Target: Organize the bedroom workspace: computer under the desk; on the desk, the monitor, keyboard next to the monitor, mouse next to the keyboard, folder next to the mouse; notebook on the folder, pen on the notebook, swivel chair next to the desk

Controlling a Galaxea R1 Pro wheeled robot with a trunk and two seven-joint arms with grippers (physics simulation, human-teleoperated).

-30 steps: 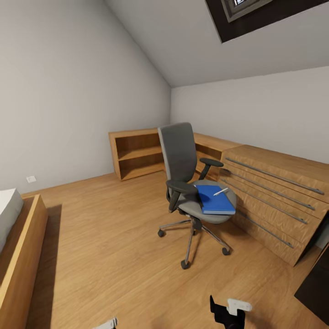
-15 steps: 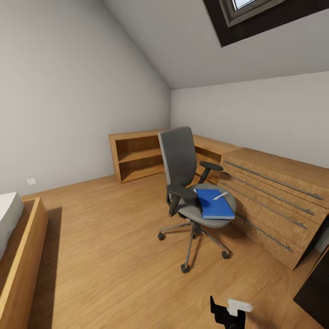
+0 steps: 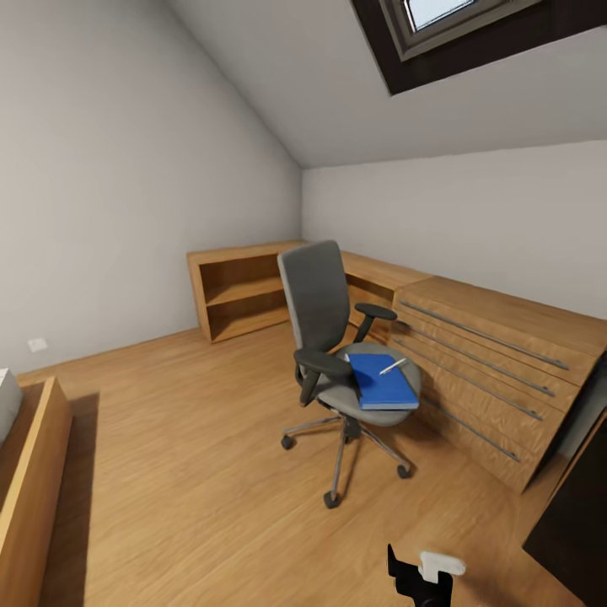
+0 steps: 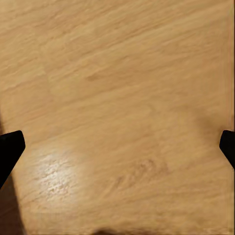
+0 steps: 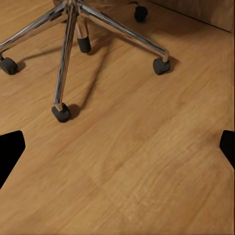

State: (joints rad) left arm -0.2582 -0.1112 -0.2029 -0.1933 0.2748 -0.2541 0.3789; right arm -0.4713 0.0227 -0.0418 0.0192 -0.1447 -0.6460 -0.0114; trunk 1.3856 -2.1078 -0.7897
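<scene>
The grey swivel chair (image 3: 324,320) stands on the wood floor in the bedroom, close to a wooden drawer unit. On its seat lies the blue folder (image 3: 379,384) with the silvery pen (image 3: 392,366) on top. A black slab at the lower right looks like a corner of the desk (image 3: 577,527). My right gripper (image 3: 420,577) hangs low, short of the chair; in the right wrist view it (image 5: 117,149) is open over bare floor, with the chair's chrome base (image 5: 73,29) just beyond. My left gripper (image 4: 117,147) is open over floor. Computer, monitor, keyboard, mouse and notebook are out of view.
The light wooden drawer unit with bar handles (image 3: 489,362) runs along the right wall behind the chair. An open wooden shelf (image 3: 240,291) fills the far corner. A wooden bed frame (image 3: 29,480) is at the left. Wide floor lies between bed and chair.
The whole head view has shifted: the chair, shelf and bed sit further left and more of the skylight shows, so the camera moved. The folder and pen stay on the seat.
</scene>
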